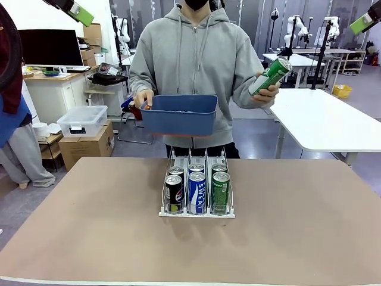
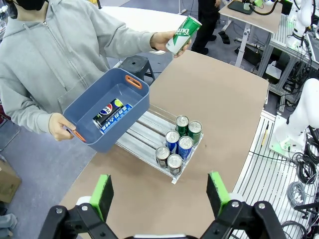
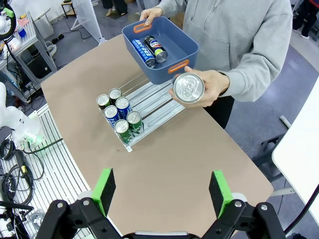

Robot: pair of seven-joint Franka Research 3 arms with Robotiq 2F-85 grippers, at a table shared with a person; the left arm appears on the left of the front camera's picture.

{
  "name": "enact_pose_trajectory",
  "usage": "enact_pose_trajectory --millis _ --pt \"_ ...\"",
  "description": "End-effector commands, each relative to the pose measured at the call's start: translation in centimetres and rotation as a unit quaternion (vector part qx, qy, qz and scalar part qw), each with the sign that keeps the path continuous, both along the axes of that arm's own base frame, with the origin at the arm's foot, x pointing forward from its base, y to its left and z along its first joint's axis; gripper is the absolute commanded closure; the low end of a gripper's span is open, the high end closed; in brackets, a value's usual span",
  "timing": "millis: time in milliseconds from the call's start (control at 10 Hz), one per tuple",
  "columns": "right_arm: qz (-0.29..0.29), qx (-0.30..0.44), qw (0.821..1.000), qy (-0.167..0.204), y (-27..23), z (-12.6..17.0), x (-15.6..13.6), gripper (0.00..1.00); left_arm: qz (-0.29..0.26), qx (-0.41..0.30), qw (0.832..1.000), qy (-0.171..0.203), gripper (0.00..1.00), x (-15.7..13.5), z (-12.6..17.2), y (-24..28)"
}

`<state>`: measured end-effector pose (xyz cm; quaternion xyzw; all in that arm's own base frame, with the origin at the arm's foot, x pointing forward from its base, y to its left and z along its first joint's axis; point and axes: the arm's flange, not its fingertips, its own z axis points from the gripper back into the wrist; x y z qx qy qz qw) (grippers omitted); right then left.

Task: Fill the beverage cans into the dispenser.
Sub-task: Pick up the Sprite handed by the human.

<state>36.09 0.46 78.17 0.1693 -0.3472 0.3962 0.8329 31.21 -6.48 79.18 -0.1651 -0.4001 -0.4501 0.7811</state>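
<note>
Your left gripper [image 2: 159, 195] and right gripper [image 3: 162, 191] gape wide, empty. A hand [image 1: 267, 93] holds a green can [image 1: 271, 75] far right of the dispenser [image 2: 142, 133].

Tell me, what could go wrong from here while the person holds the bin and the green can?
1. The person's hand holds the blue bin by one handle only, near the dispenser; the black Pepsi can and blue can lying inside could roll and tip it.
2. The green can is held slanted in the other hand; it might slip and fall.
</note>
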Motion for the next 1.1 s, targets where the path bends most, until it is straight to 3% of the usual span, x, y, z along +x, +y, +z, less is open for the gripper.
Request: enact_pose_trajectory --millis 0,900,1000 --pt "0.002 0.0 1.0 0.003 0.0 -0.1 0.0 0.0 0.004 0.001 1.0 -0.001 0.0 0.0 0.0 0.1" --pt "0.0 0.0 1.0 0.0 0.0 0.0 0.0 0.0 0.004 0.001 1.0 -0.001 0.0 0.0 0.0 0.1" --pt "-0.006 0.007 1.0 0.001 0.7 -0.4 1.2 0.0 0.004 0.001 1.0 -0.001 0.0 0.0 0.0 0.1"
